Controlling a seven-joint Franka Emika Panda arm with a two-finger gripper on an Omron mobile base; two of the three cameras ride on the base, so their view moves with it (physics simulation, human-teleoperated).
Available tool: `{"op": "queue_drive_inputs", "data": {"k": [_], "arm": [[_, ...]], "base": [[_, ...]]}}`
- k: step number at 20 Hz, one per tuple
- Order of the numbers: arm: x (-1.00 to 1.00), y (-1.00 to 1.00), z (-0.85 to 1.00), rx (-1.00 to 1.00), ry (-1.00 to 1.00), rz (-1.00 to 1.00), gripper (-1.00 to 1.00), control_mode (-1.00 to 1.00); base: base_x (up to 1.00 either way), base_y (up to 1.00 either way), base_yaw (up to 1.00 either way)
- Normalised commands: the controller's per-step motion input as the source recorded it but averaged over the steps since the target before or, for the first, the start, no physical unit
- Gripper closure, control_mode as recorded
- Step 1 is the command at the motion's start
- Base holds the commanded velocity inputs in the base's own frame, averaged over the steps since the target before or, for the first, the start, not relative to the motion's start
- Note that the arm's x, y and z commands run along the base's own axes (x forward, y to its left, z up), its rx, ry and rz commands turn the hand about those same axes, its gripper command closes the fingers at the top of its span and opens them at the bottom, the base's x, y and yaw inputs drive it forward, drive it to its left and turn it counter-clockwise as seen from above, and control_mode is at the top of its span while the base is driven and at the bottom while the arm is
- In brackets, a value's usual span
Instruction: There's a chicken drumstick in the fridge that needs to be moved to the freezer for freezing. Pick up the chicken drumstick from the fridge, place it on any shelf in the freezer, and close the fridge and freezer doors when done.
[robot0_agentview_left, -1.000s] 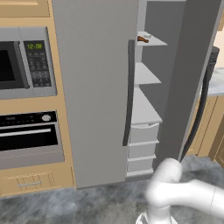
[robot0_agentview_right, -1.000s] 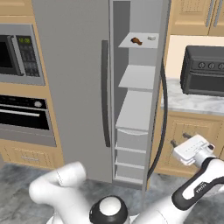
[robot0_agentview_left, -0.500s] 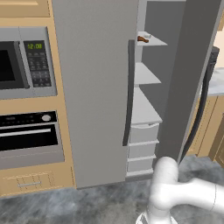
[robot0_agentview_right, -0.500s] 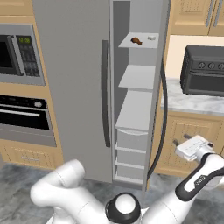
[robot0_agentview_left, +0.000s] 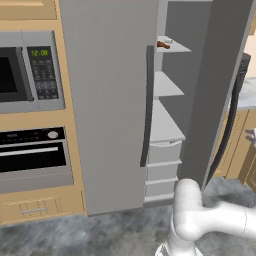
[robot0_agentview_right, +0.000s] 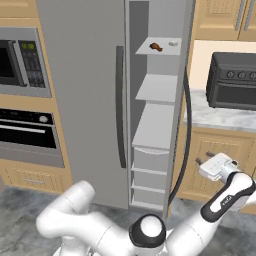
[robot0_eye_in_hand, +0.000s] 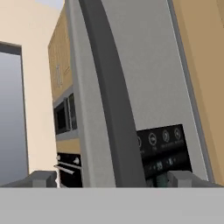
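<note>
The brown chicken drumstick (robot0_agentview_left: 163, 45) (robot0_agentview_right: 156, 47) lies on the top shelf of the open fridge compartment. The open fridge door (robot0_agentview_left: 220, 90) stands edge-on at the right of that compartment, its dark handle (robot0_agentview_right: 186, 130) curving down the outer side. The wide grey door (robot0_agentview_left: 107, 100) left of it is closed. My gripper (robot0_agentview_right: 202, 162) hovers low, just right of that handle, open and holding nothing. In the hand view the handle (robot0_eye_in_hand: 113, 109) runs up between my two fingertips (robot0_eye_in_hand: 43, 178), gripper (robot0_eye_in_hand: 113, 179) facing it, still short of it.
A small white item (robot0_agentview_right: 173, 43) sits beside the drumstick. Drawers (robot0_agentview_right: 150, 160) fill the lower fridge. A microwave (robot0_agentview_left: 25, 70) and wall oven (robot0_agentview_left: 32, 155) stand left. A black toaster oven (robot0_agentview_right: 232, 80) rests on the counter (robot0_agentview_right: 215, 117) right of the door.
The hand has edged slightly left toward the open door's handle, and the arm's elbow has shifted. The drumstick and both doors stay as they were.
</note>
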Motion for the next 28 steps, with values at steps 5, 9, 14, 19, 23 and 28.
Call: {"op": "queue_drive_inputs", "data": {"k": [5,9,14,19,23,28], "arm": [[0.47,0.06,-0.27,0.00,0.03,0.09,-1.00,-1.00],[0.57,0.17,-0.22,0.00,0.06,0.06,-1.00,-1.00],[0.39,0.28,-0.16,0.00,0.00,0.01,-1.00,-1.00],[0.12,0.46,-0.06,0.00,0.00,0.00,-1.00,-1.00],[0.00,0.69,-0.04,0.00,0.00,0.00,-1.00,-1.00],[0.01,0.98,-0.08,0.00,0.00,0.00,-1.00,-1.00]], "base": [[0.00,0.00,0.00],[0.00,0.00,0.00],[0.00,0.00,0.00],[0.00,0.00,0.00],[0.00,0.00,0.00],[0.00,0.00,0.00]]}}
